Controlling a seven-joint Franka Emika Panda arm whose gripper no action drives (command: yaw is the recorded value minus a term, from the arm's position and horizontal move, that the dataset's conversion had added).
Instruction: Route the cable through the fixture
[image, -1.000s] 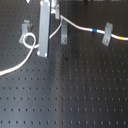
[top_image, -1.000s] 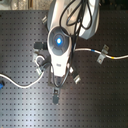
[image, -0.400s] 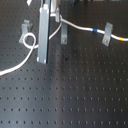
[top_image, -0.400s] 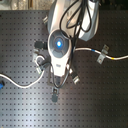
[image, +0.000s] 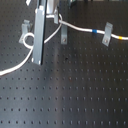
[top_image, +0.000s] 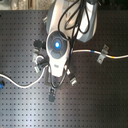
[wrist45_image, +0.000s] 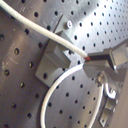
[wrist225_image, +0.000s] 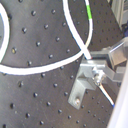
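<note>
Single arm (top_image: 75, 20) enters from top centre of second exterior view, wrist pointing straight down, blue light on wrist housing. In first exterior view, gripper (image: 38, 47) hangs upper left of frame, long grey finger near vertical. Whether jaws open or closed: cannot tell.

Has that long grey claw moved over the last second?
Yes: in the first exterior view the long grey claw hangs beside the grey metal clip, further left and lower than before.

Arm (top_image: 59, 47) hides end effector in second exterior view; jaw state unreadable. Cable (image: 80, 27) cut at first exterior view's right and left edges. Wrist views blurred.
</note>
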